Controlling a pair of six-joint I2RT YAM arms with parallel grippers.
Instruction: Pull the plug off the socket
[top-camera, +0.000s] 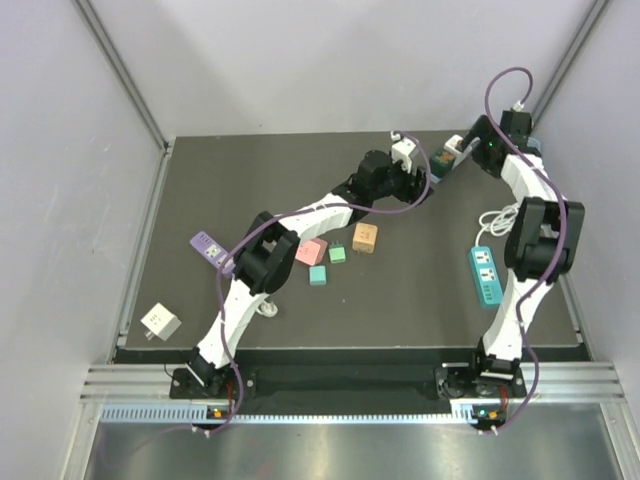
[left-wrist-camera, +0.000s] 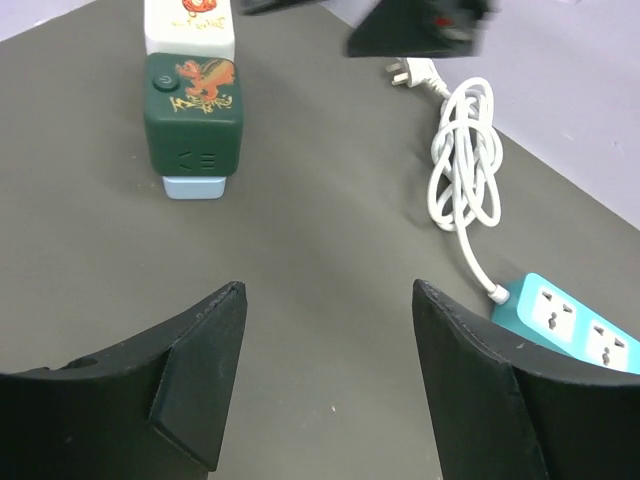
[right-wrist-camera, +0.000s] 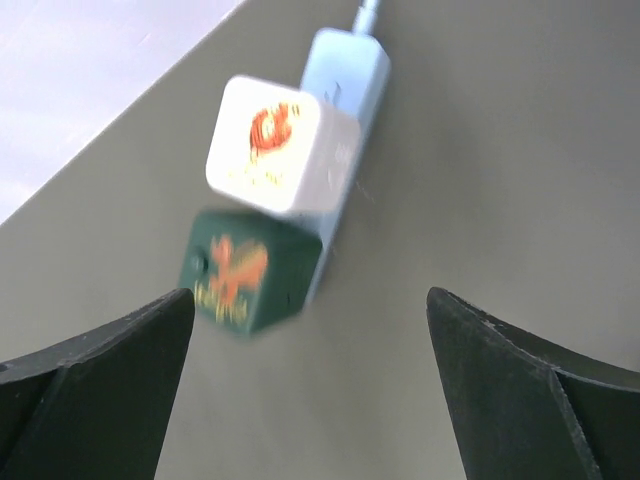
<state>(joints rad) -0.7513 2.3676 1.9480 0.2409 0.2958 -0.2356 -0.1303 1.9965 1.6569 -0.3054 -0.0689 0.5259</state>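
Three pale walls (top-camera: 300, 60), dark grey tabletop (top-camera: 420, 300)

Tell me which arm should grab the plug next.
Right, likely: the right claw, open, frames the white plug and green plug; the left claw has them off-centre and farther.

White plug (left-wrist-camera: 190, 25) beyond the green plug (left-wrist-camera: 192, 112) is cropped by the top edge; pale-blue socket (left-wrist-camera: 194, 187) under the green plug mostly hidden.
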